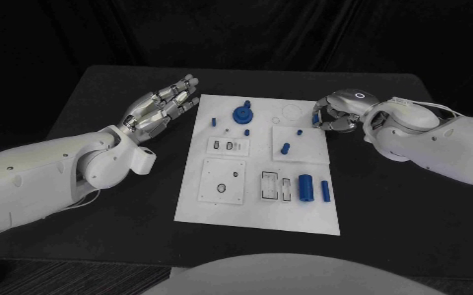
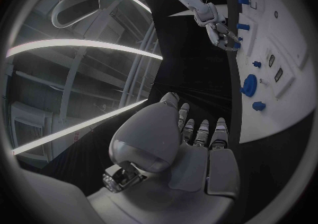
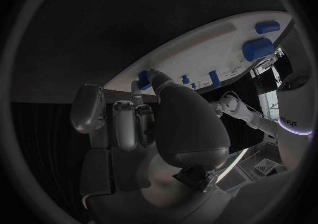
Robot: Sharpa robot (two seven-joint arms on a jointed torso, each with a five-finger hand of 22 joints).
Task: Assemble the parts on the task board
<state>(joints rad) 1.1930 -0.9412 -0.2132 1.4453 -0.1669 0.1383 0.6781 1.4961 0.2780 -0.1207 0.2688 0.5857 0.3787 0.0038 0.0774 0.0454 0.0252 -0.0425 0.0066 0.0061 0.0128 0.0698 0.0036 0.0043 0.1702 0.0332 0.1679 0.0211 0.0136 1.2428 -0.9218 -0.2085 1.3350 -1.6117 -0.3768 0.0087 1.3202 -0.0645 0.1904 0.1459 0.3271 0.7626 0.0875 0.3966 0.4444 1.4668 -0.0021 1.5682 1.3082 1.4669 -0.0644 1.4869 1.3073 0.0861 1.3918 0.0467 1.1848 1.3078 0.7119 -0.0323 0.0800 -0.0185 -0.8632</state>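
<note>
The task board (image 1: 258, 206), a white plate, lies at the middle of the black table (image 1: 118, 90) and serves as the reference. Left of the board, beside its far corner, the left hand (image 1: 158, 112) hovers with fingers extended and slightly apart, holding nothing. On the board, from its left side: a blue round knob (image 1: 241, 114) at the far edge, small blue pegs (image 1: 216, 121) near it, a short blue pin (image 1: 285, 149) at the centre, and two blue cylinders (image 1: 307, 188) toward the near right. At the board's far right edge, the right hand (image 1: 338, 114) has its fingers curled inward, its fingertip (image 3: 153, 75) above the board's rim beside a small blue part (image 3: 143, 80); whether it pinches that part cannot be told.
</note>
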